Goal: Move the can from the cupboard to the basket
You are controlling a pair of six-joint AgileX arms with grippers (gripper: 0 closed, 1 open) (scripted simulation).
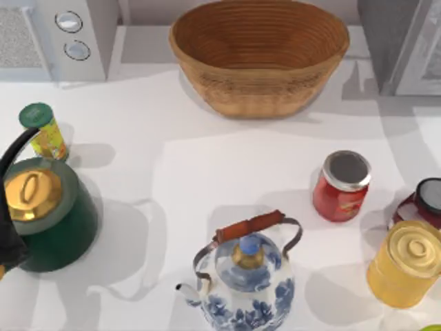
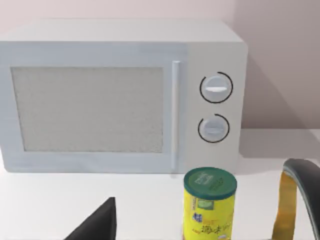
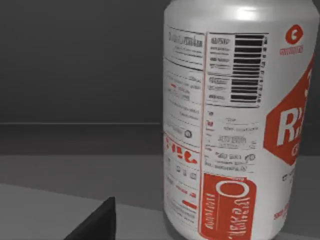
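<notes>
1 can [image 3: 240, 125] stands upright inside the dark grey cupboard, seen close in the right wrist view, long axis vertical, label facing the camera. It sits straight ahead of the right claw and off to the frame's right of centre, so my guess is the approach needs a small sideways correction before closing in. Right arm is clearly the nearer one; the cupboard [image 1: 406, 48] sits at the top view's upper right corner. Only 1 dark fingertip [image 3: 97, 222] shows at the lower edge of that wrist frame, so I cannot tell whether the right claw is spread or closed. The can's top and base are cut off.

Basket [image 1: 259, 55] sits at upper centre of the bench [image 1: 207, 172], nothing visible in it.

Left arm is parked at the far left by the green kettle [image 1: 45, 214]; its claw state I cannot tell either.
</notes>
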